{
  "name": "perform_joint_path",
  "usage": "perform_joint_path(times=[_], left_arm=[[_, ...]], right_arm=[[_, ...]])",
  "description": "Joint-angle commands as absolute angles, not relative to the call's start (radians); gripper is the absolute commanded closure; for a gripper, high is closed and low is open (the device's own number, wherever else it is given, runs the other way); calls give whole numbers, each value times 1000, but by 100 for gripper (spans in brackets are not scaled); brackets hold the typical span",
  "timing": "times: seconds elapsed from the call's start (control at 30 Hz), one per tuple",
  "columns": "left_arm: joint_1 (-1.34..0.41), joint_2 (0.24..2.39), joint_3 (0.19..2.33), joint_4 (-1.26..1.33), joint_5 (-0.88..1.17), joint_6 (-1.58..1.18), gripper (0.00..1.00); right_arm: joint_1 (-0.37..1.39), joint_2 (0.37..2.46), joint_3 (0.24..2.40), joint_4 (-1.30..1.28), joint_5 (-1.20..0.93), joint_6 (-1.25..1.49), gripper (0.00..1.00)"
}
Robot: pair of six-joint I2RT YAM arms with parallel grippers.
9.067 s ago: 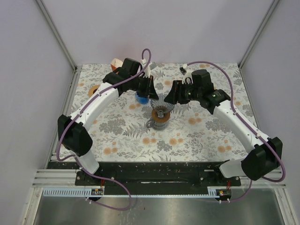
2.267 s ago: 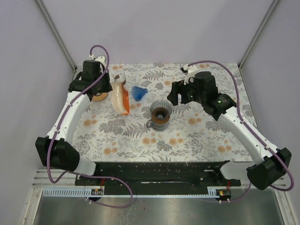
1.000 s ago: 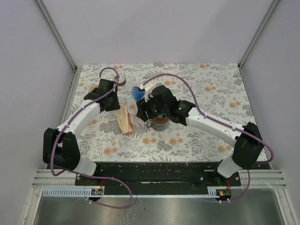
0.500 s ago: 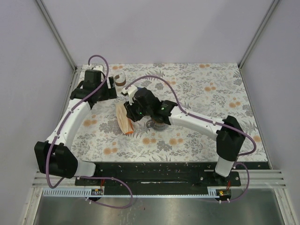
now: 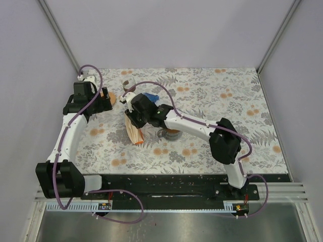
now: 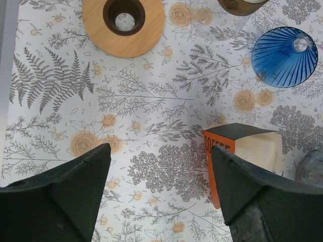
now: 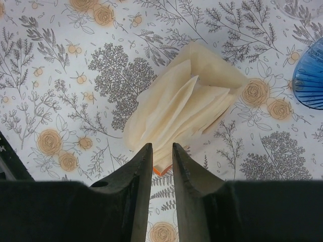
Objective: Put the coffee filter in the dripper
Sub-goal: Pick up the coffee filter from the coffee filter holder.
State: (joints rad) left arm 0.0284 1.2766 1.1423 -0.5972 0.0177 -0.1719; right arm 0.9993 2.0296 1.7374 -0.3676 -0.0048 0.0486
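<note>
Right wrist: right pincer (image 7: 160, 147) a slit apart over coffee filters (image 7: 171, 108); grip cannot be told. Advice: pinch a single sheet, lift slowly. Idle: left pincer (image 6: 160, 148), spread, empty.

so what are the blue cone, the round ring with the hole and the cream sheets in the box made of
Blue cone: see-through, glossy and ribbed, so glass or clear plastic; the look doesn't settle which.
Ring: probably wood, from its pale tan colour and matte surface.
Cream sheets: thin matte paper, folded, with soft creased edges.
</note>
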Motion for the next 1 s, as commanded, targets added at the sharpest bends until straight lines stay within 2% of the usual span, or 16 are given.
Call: perform_joint_path(times=[0.0, 0.73, 0.87, 0.97], left_arm=[[58, 1261, 1132, -529, 98, -167, 16], [107, 1279, 1115, -515, 175, -192, 16], [112, 1281, 1112, -515, 181, -193, 16], [115, 1284, 1114, -517, 187, -195, 16]], right_arm=[[1014, 2059, 1827, -374, 15, 5, 69], [1014, 2238, 2046, -509, 63, -68, 76], [1014, 2253, 2054, -512, 52, -63, 75], [1014, 2276, 2072, -523, 45, -58, 70]])
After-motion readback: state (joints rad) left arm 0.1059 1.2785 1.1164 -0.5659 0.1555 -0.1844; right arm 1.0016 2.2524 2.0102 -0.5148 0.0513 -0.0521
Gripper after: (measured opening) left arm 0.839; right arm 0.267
